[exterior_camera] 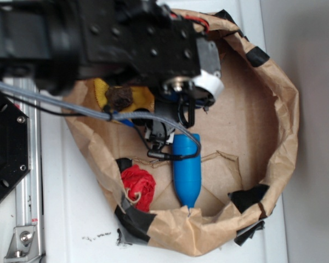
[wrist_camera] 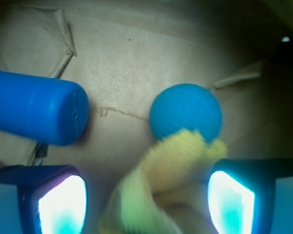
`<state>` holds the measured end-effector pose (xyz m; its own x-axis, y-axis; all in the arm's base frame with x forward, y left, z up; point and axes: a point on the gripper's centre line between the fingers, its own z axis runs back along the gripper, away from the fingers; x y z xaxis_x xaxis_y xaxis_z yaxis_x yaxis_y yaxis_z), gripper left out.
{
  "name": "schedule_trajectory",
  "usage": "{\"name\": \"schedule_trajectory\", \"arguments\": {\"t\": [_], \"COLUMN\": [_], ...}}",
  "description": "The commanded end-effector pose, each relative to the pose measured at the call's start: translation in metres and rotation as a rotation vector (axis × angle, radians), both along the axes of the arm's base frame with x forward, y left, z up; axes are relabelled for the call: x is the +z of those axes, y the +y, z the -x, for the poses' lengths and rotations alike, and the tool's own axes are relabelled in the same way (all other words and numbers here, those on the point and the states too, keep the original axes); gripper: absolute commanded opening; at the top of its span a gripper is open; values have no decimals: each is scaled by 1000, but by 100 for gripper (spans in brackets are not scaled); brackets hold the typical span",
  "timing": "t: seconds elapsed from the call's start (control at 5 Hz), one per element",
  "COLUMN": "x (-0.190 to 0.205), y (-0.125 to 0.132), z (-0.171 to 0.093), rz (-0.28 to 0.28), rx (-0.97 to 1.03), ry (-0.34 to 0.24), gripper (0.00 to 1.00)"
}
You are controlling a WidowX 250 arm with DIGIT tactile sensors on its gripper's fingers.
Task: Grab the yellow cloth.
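The yellow cloth (wrist_camera: 158, 170) lies wrinkled between my two fingers in the wrist view, its far edge touching a blue ball (wrist_camera: 185, 109). My gripper (wrist_camera: 146, 202) is open, with the left finger (wrist_camera: 61, 204) and the right finger (wrist_camera: 232, 202) wide apart on either side of the cloth and not pinching it. In the exterior view the cloth (exterior_camera: 102, 90) shows at the bin's upper left, with a small brown lump (exterior_camera: 119, 97) on it. The gripper is mostly hidden under the arm there.
A blue cylinder (exterior_camera: 186, 170) lies in the middle of the brown paper bin (exterior_camera: 279, 137) and also shows in the wrist view (wrist_camera: 36, 107). A red knitted bundle (exterior_camera: 138, 186) sits at the bin's lower left. Grey cables (exterior_camera: 71, 107) cross the cloth area.
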<state>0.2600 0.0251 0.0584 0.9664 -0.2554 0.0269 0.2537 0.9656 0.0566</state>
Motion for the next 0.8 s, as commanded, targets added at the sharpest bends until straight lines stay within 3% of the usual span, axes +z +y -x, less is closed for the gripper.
{"name": "schedule_trajectory", "arguments": {"t": [0.0,0.6], "x": [-16,46], "y": [-1,-3], "z": [9,6], "rz": [-20,8], "rx": [41,2], "ry": [27,-97], "gripper": [0,0]}}
